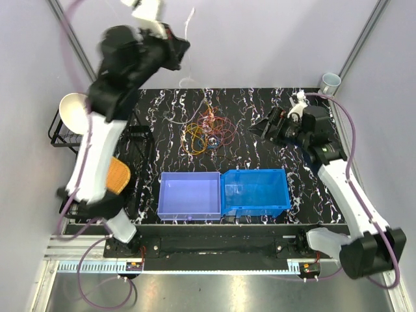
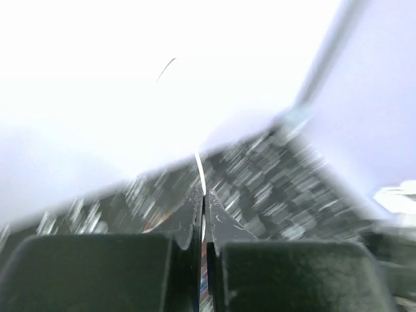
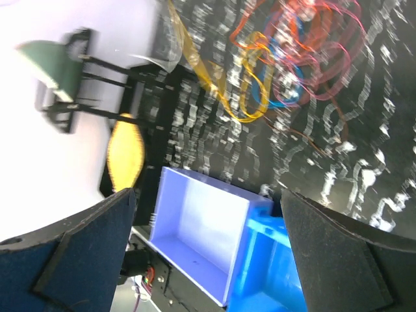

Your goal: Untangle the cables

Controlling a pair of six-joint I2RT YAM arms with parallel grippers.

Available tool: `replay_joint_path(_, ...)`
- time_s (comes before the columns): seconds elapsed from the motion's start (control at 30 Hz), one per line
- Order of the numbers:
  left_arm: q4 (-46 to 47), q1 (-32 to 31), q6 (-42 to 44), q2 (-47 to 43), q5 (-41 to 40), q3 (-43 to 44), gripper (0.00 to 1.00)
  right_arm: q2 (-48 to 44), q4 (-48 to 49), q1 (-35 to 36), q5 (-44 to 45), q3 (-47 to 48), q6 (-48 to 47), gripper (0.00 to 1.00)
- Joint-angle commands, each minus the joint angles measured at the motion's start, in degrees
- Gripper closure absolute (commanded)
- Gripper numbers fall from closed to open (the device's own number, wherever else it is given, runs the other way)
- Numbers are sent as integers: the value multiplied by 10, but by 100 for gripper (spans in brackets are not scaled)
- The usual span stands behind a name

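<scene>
**A:** How does our left tool point(image 2: 203, 195) stand?

**B:** Clenched. Its two fingers are pressed together on a thin white cable point(image 2: 201, 170) that comes up out of the seam between them. From overhead we see that arm reared high over the far left of the worktop point(image 1: 260, 104), with the wrist bent toward the middle. It is blurred there, and so is its own camera.

**A:** And our right tool point(image 1: 259, 128)?

**B:** Released. The fingers are spread wide with nothing between them. The arm reaches from its base at the near right corner, elbow out by the right edge, and the wrist is turned left. The tool hangs well above the right part of the worktop.

**A:** Where do we find the cables point(image 1: 205, 133)?

**B:** They lie in a heap on the middle of the worktop, in orange, red, yellow and blue loops laid over one another. The heap is to the left of our right tool and apart from it. In the overhead view it sits lower and right of our left tool. We cannot tell whether the white cable runs into it.

**A:** What lies around it?

**B:** A purple bin point(image 1: 188, 174) and a blue bin point(image 1: 257, 209) touch side by side, nearer to us than the heap. A black wire rack point(image 1: 62, 140) stands at the left edge.
</scene>
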Motion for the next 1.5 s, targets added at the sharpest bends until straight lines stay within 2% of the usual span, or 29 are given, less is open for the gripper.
replay_joint_path(0.0,96,-11,-59,-89,141,-58,100,-62,48,6,-32,18,18,0)
replay_joint_path(0.1,188,-12,-78,-144,161,-164,100,-102,82,5,-46,-2,27,0)
replay_joint_path(0.27,202,-11,-132,-168,150,-278,100,-155,146,5,-83,-41,37,0)
replay_joint_path(0.37,275,-11,-189,-187,192,-354,100,-165,174,6,-96,-55,46,1)
replay_joint_path(0.43,330,-12,-211,-189,252,-386,100,-159,176,6,-105,-52,47,3)
replay_joint_path(0.6,368,-13,-238,-174,374,-390,100,-144,176,6,-121,-46,57,5)
replay_joint_path(0.77,385,-16,-245,-181,433,-422,100,-143,184,6,-129,-55,61,8)
replay_joint_path(0.97,501,-28,-264,-212,564,-497,100,-137,160,6,-105,-50,44,9)
replay_joint_path(1.03,542,-28,-262,-245,577,-545,100,-128,124,6,-81,-30,34,10)
replay_joint_path(1.17,486,-33,-190,-314,552,-625,100,-72,23,6,-40,14,25,12)
replay_joint_path(1.2,474,-34,-176,-342,539,-667,100,-61,-15,6,-33,26,21,12)
replay_joint_path(1.3,455,-44,-145,-387,450,-765,100,-37,-62,6,-5,24,17,12)
replay_joint_path(1.47,442,-99,-143,-406,328,-863,100,-34,-73,5,18,11,17,12)
